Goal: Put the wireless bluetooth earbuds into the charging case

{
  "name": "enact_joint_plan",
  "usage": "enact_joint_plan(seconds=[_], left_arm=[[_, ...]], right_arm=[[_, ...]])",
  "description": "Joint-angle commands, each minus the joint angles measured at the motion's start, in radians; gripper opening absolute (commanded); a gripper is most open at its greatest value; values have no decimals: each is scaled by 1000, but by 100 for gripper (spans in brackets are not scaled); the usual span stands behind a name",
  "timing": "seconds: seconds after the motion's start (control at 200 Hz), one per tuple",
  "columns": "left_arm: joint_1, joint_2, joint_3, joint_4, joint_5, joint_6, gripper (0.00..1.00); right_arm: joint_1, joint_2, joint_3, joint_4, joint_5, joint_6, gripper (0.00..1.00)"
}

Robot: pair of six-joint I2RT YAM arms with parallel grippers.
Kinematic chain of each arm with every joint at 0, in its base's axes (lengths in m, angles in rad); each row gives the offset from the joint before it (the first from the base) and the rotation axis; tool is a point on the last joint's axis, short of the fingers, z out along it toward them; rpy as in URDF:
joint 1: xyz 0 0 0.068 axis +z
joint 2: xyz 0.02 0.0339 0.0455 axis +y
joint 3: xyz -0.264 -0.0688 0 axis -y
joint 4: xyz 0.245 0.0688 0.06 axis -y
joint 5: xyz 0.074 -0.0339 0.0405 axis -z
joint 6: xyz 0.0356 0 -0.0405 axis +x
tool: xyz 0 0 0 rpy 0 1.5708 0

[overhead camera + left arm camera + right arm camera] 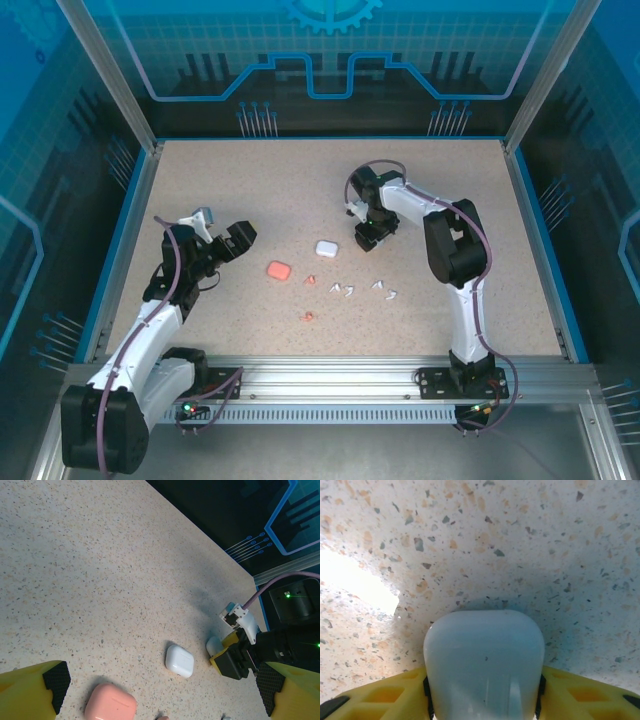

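My right gripper (366, 238) reaches down to the table at centre right. Its yellow fingers (380, 700) press both sides of a white charging case (484, 665), which also shows in the left wrist view as a white charging case (215, 644) against those fingers. A second white case (325, 247) and a pink case (278, 270) lie shut mid-table. Several white earbuds (350, 291) lie in a loose row before them. Two pinkish-red earbuds (310, 280) lie nearer the pink case. My left gripper (235, 238) hovers open left of the pink case, with nothing between its fingers.
The speckled table (200, 190) is fenced by blue side rails (120, 240) and dark panels. The aluminium rail (330, 375) with both arm bases runs along the near edge. Bare tabletop lies behind the cases and along the left side.
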Motion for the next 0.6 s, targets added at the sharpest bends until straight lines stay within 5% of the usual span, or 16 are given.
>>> enact_joint_plan(seconds=[0.0,0.31,0.595], left_arm=[[-3,0,-2,-1,12,25,99],[-3,5,15,14,55,8,99],[-41,94,42,238,271,-141,98]], right_arm=[[5,-21,-32,45,7,-7,50],[9,-206,-163,154,-12,-36,48],[41,-517,-421,339,-77,-53,47]])
